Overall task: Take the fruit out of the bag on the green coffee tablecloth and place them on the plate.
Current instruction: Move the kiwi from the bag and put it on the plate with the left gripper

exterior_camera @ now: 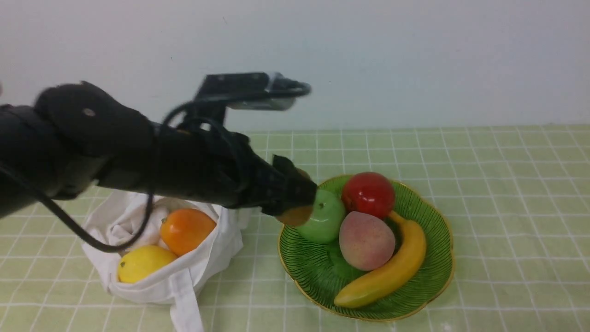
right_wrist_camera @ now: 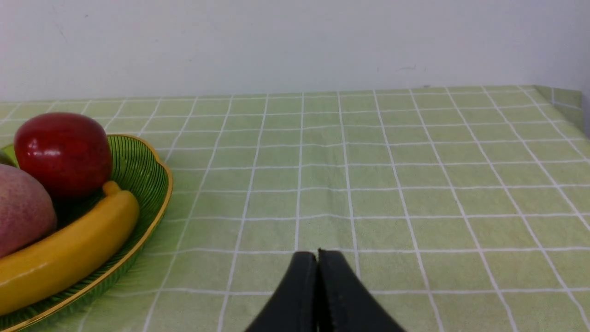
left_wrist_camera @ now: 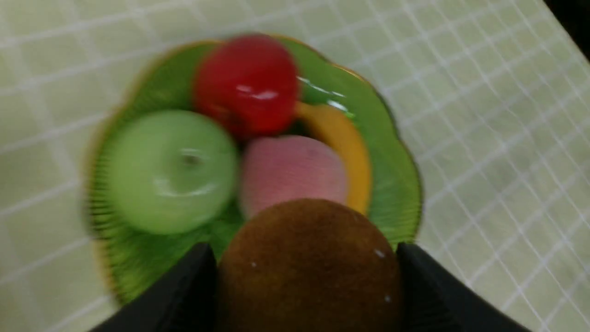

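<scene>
My left gripper (exterior_camera: 297, 196) is shut on the brown kiwi (left_wrist_camera: 309, 267) and holds it in the air at the left rim of the green plate (exterior_camera: 428, 295). Only a sliver of the kiwi (exterior_camera: 295, 216) shows under the fingers in the front view. The white bag (exterior_camera: 138, 286) lies on the pale green tablecloth (exterior_camera: 507, 184) at front left, with the orange (exterior_camera: 186, 229) and the lemon (exterior_camera: 143, 263) in its mouth. My right gripper (right_wrist_camera: 317, 253) is shut and empty, low over the cloth to the right of the plate (right_wrist_camera: 138, 170); it does not show in the front view.
The plate holds a green apple (exterior_camera: 322, 219), a red apple (exterior_camera: 368, 193), a pink peach (exterior_camera: 366, 240) and a banana (exterior_camera: 392, 272). A white wall stands behind the table. The cloth's far right corner (right_wrist_camera: 557, 94) shows in the right wrist view.
</scene>
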Controlling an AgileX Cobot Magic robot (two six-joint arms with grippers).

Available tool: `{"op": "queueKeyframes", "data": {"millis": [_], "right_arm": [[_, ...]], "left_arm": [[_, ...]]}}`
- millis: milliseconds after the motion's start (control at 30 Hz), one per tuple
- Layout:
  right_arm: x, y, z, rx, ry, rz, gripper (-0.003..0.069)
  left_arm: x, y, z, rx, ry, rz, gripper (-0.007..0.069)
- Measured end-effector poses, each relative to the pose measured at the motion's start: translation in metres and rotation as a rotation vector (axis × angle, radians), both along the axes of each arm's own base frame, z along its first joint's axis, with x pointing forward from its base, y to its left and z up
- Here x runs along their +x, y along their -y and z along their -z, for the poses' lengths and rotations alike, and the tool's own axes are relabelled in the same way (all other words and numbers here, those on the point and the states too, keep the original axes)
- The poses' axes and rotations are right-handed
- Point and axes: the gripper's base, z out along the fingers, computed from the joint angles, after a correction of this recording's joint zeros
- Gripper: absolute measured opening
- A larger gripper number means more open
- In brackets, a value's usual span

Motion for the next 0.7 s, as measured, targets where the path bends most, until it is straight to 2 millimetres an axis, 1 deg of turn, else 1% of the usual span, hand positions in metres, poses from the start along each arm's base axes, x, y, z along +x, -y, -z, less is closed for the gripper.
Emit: {"op": "queueKeyframes", "data": {"millis": [67, 100, 133, 200, 267, 300, 333, 400, 500, 533, 567, 600, 633, 700], "right_arm": [[0.000, 0.000, 0.000, 0.000, 0.000, 0.000, -0.0015], [0.000, 0.000, 0.000, 0.000, 0.000, 0.000, -0.0015], [0.000, 0.000, 0.000, 0.000, 0.000, 0.000, -0.0015], [0.000, 0.000, 0.000, 0.000, 0.000, 0.000, -0.0015], [0.000, 0.000, 0.000, 0.000, 0.000, 0.000, -0.0015], [0.000, 0.000, 0.000, 0.000, 0.000, 0.000, -0.0015], [0.000, 0.000, 0.000, 0.000, 0.000, 0.000, -0.0015], [0.000, 0.000, 0.000, 0.000, 0.000, 0.000, -0.0015], [0.000, 0.000, 0.000, 0.000, 0.000, 0.000, -0.0015], [0.000, 0.000, 0.000, 0.000, 0.000, 0.000, -0.0015], [0.000, 0.000, 0.000, 0.000, 0.000, 0.000, -0.0015], [0.000, 0.000, 0.000, 0.000, 0.000, 0.000, -0.0015], [0.000, 0.000, 0.000, 0.000, 0.000, 0.000, -0.0015], [0.000, 0.000, 0.000, 0.000, 0.000, 0.000, -0.0015]], "left_arm": [[0.002, 0.013, 0.013, 0.014, -0.002, 0.013, 0.0427], [0.002, 0.023, 0.023, 0.029, -0.001, 0.026, 0.0427], [0.003, 0.025, 0.026, 0.034, 0.000, 0.023, 0.0427], [0.006, 0.037, 0.043, 0.066, 0.005, 0.024, 0.0427], [0.007, 0.042, 0.053, 0.084, -0.002, 0.022, 0.0427], [0.008, 0.042, 0.054, 0.086, -0.003, 0.023, 0.0427], [0.009, 0.044, 0.061, 0.097, -0.014, 0.020, 0.0427], [0.011, 0.044, 0.067, 0.107, -0.019, 0.014, 0.0436], [0.011, 0.044, 0.068, 0.115, -0.018, 0.017, 0.0484], [0.012, 0.044, 0.069, 0.126, -0.009, 0.026, 0.0549], [0.012, 0.043, 0.069, 0.139, 0.004, 0.038, 0.0591], [0.012, 0.043, 0.069, 0.149, 0.014, 0.048, 0.0615], [0.012, 0.043, 0.069, 0.164, 0.028, 0.064, 0.0654], [0.012, 0.043, 0.070, 0.175, 0.037, 0.075, 0.0679]]}}
